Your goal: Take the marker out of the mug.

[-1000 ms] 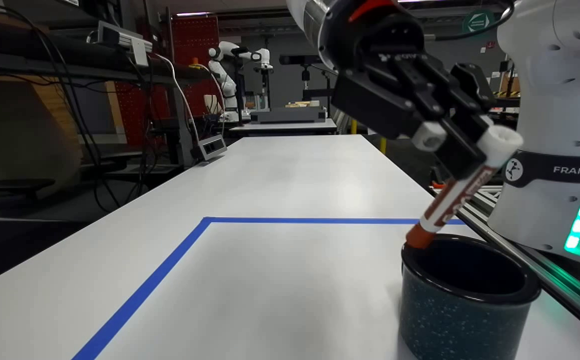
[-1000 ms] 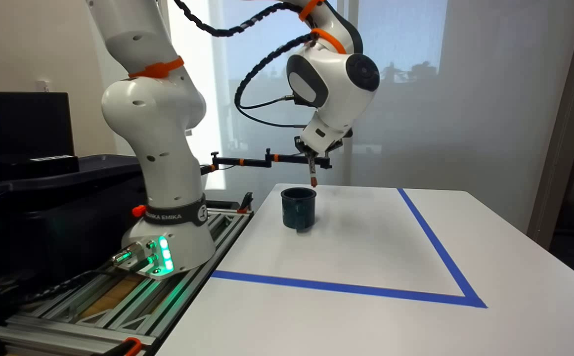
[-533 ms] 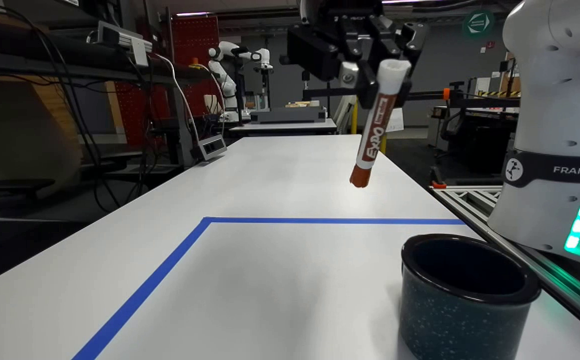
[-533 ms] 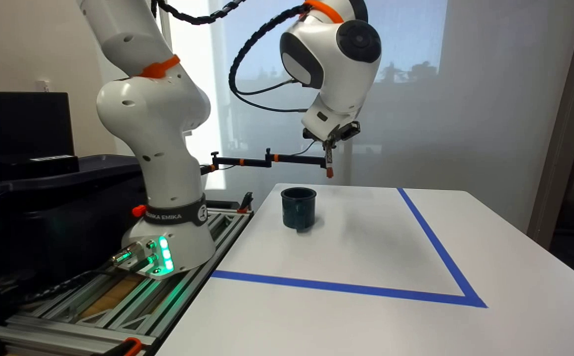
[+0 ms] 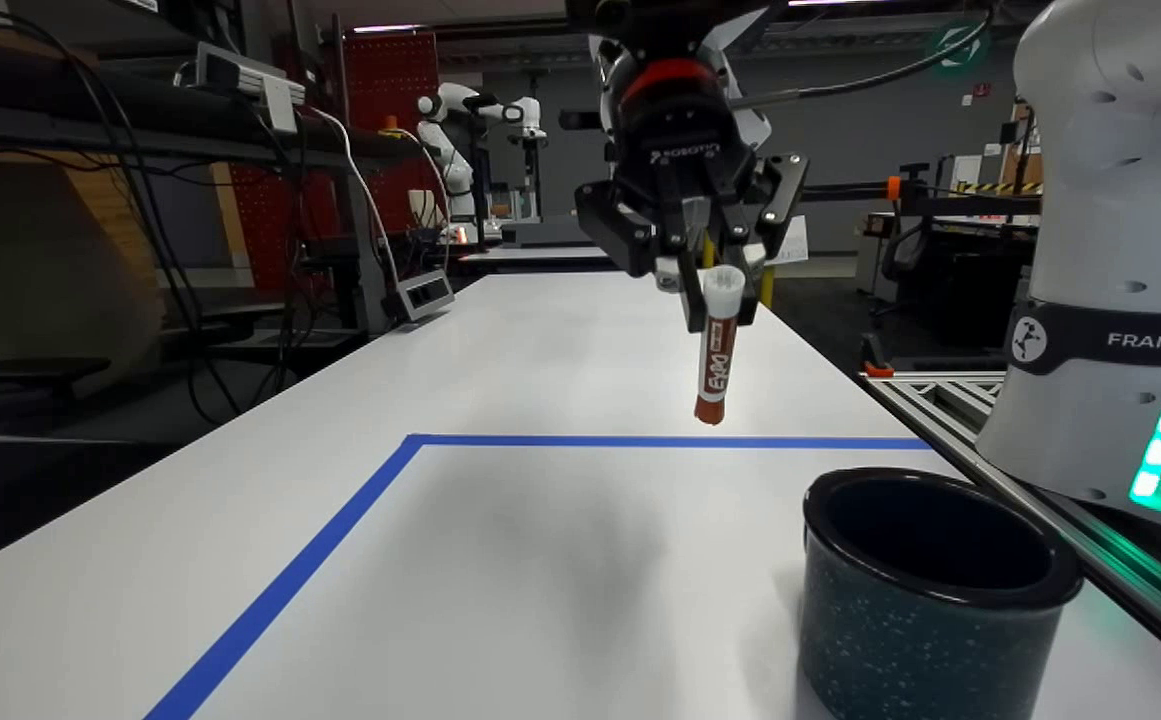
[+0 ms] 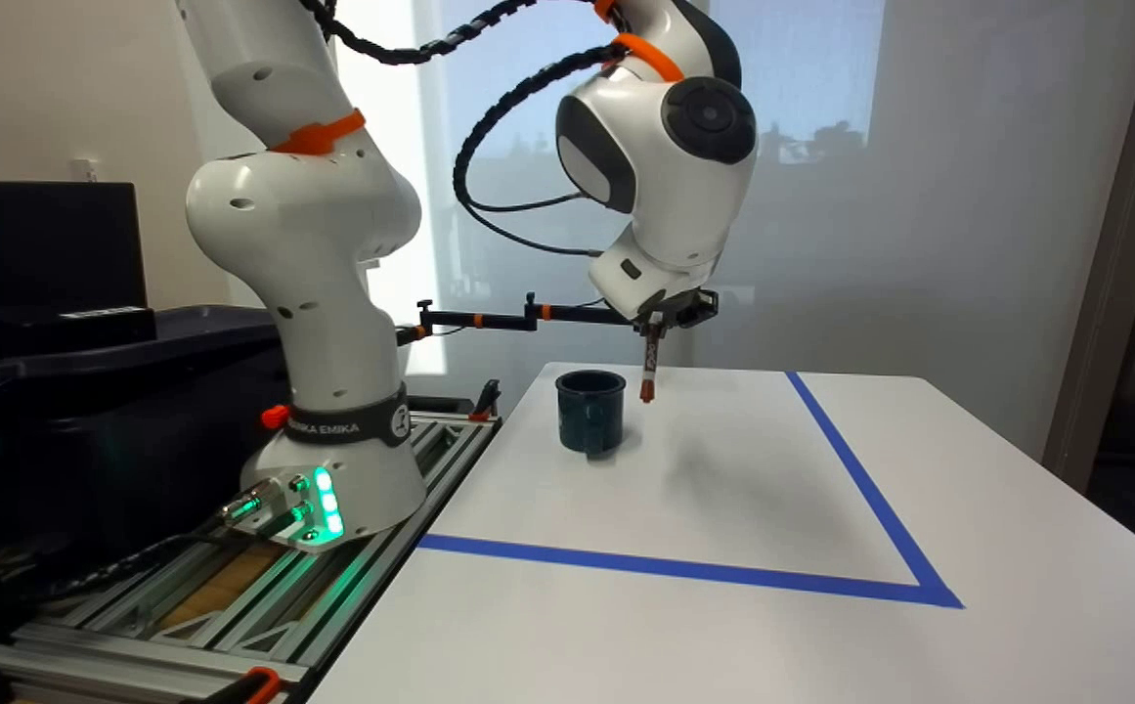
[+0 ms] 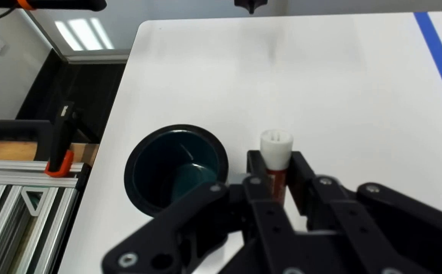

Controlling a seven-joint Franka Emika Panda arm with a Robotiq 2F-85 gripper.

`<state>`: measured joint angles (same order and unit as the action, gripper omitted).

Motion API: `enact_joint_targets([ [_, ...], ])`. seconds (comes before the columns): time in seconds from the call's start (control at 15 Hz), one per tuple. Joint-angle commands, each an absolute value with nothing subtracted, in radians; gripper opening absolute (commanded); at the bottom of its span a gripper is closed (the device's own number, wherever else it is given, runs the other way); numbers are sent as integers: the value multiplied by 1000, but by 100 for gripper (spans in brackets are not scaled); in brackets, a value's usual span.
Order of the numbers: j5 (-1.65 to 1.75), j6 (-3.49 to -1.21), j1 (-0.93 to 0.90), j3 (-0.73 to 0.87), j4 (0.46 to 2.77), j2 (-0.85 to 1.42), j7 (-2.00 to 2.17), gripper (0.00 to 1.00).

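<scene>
between the two fingers (image 7: 256, 164) of the end effector (image 7: 277, 164) sits the marker (image 5: 717, 362), clamped near its white end (image 5: 723, 288). from there its red body hangs down below the end effector, almost upright with a slight lean, the red cap (image 5: 709, 411) lowest and held in the air above the worktop (image 5: 500, 360) in both exterior views. beside the end effector, lower down and on the side toward the robot's base (image 5: 1090, 425), stands the mug (image 5: 925, 640), upright on the worktop, dark blue with pale specks. the marker is outside the mug, near it but apart. in the wrist view the camera looks past the end effector down into the mug, where the inner wall shows. its small handle (image 6: 594, 443) shows in an exterior view. farther out from the end effector, straight strips of blue tape (image 6: 665, 567) run across the worktop, and past the mug, away from the end effector, metal rails (image 7: 23, 181) lie by the worktop's edge.
</scene>
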<state>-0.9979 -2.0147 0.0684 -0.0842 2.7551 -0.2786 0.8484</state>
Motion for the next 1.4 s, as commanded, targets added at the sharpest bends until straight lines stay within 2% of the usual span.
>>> enact_joint_targets([
  [0.0,-964,-2081,51,-100,2754,-224,897,5],
  [1.33,-715,-2588,-99,-160,2753,-28,1366,5],
])
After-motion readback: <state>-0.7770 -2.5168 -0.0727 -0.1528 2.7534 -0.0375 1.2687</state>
